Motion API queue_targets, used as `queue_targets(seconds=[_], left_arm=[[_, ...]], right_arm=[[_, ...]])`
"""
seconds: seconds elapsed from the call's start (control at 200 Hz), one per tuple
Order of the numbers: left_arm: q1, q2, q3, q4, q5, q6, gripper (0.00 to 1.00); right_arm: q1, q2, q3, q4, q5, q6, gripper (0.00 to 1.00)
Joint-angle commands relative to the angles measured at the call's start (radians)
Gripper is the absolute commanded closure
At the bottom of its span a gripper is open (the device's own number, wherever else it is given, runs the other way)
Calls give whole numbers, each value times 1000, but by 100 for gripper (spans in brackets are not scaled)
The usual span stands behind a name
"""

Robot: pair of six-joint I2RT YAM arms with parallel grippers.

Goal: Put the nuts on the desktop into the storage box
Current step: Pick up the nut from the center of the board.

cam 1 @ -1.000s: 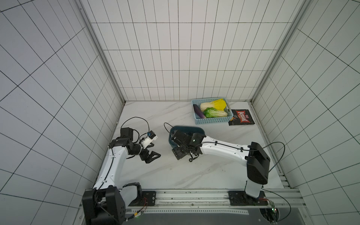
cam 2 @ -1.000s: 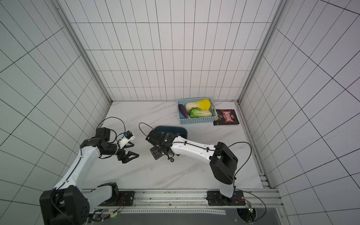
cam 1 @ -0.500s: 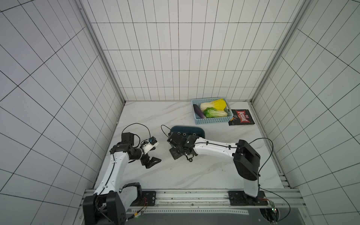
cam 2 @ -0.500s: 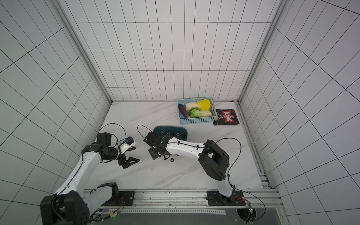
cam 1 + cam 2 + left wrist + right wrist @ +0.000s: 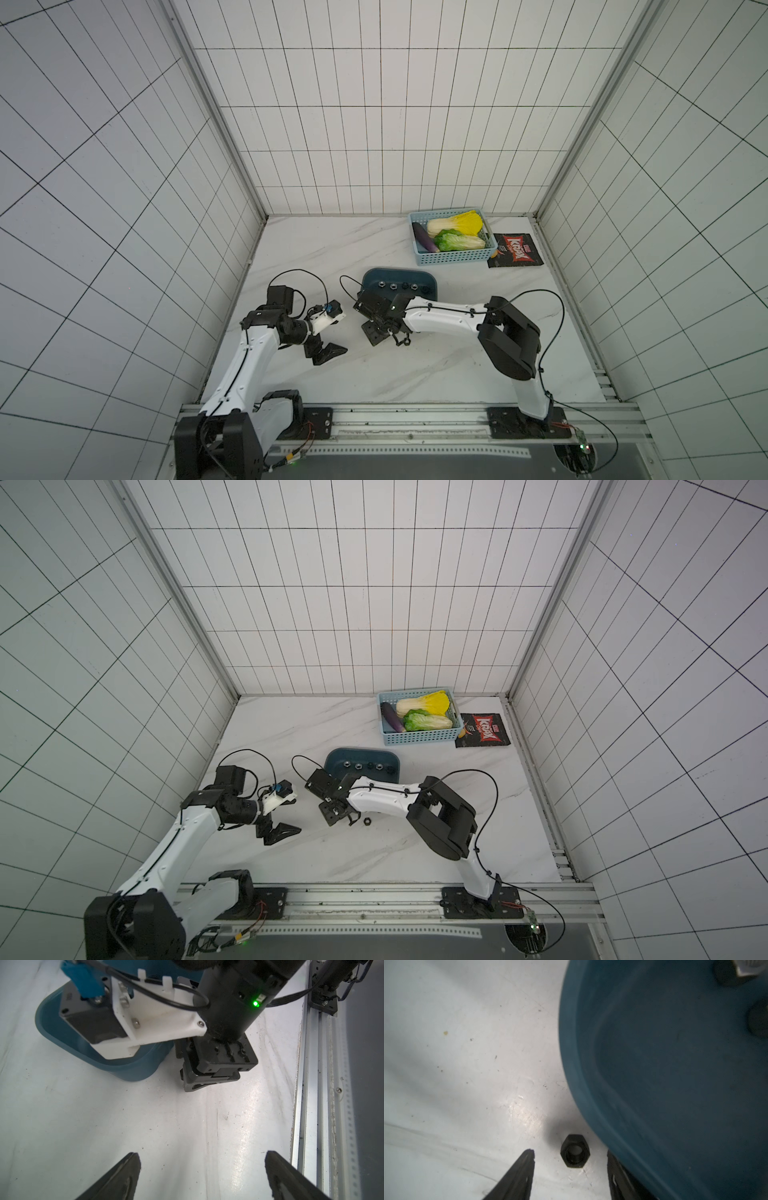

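My right gripper (image 5: 569, 1154) has its jaws apart, one finger on each side of a black hex nut (image 5: 575, 1153). Bare surface (image 5: 467, 1064) shows between the nut and each finger, so nothing is clamped yet. The nut lies flat with its hole up, just outside the wall of the storage box (image 5: 571, 1047) near a rounded corner. My finger on that side is almost against the wall. Inside the storage box, along its far wall, a row of nuts (image 5: 392, 285) already sits. My left gripper (image 5: 201, 1157) hangs with its jaws wide apart and empty, over bare surface farther from the storage box than the black hex nut is.

I judge the nut to be hard, stiff metal: dense for its size, no load for me, and safe from crushing. The trouble is that it is low and smooth. My fingertips need to be right down at the surface to catch its short sides, or they will close over the top of it. As it lies, two corners seem to point at my fingers, not two flats. A pinch on corners may spin it or squirt it out across the slick surface. I would rather take it across opposite flats. With the wall this close, I could also nudge the storage box.
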Motion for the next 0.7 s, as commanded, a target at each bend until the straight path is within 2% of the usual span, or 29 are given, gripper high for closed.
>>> queue_targets(seconds=[0.0, 0.275, 0.4, 0.565, 0.695], left_arm=[[-17, -8, -10, 22, -22, -2, 3], [-27, -3, -11, 26, -31, -8, 3], [-38, 2, -11, 30, -41, -12, 3], [-52, 8, -9, 34, -53, -17, 3], [-57, 11, -9, 35, -57, -20, 3]], right_arm=[[-5, 38, -8, 3, -14, -3, 43], [-26, 60, -7, 3, -34, -1, 51], [-35, 70, -7, 3, -44, 0, 60], [-36, 70, 6, -23, -44, -1, 66], [-33, 67, 14, -45, -52, 5, 75]])
